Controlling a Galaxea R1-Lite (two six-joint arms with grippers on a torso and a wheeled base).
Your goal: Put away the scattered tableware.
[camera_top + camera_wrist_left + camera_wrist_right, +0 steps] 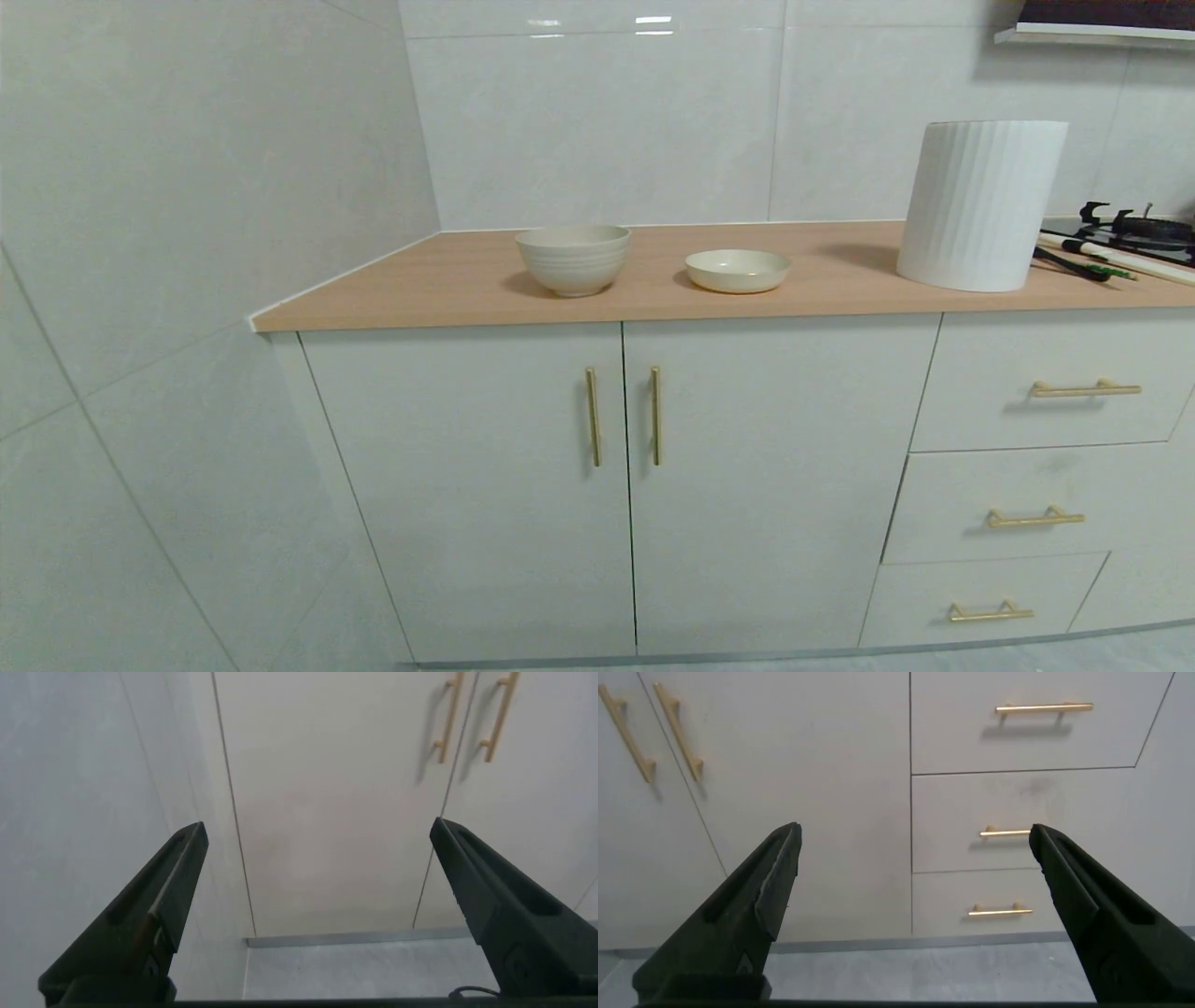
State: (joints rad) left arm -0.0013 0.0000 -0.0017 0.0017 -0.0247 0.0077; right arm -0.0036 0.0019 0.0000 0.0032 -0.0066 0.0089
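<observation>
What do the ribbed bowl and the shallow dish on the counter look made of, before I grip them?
Ribbed bowl: matte beige with no sharp highlights, likely plastic or fibre composite, though matte ceramic is possible. Shallow dish: cream, smooth, with a faint sheen inside; it looks like glazed ceramic or melamine, unclear which.

The head view looks forward and slightly down from above the countertop [420, 280], far enough back to take in the paired door handles [624, 415] and the drawers [1027, 476] to their right. The left wrist view sits low and close, facing the door [336, 812] left of those handles down to the floor [355, 971]. The right wrist view, equally low, faces the drawers, and all three views share the handles.
</observation>
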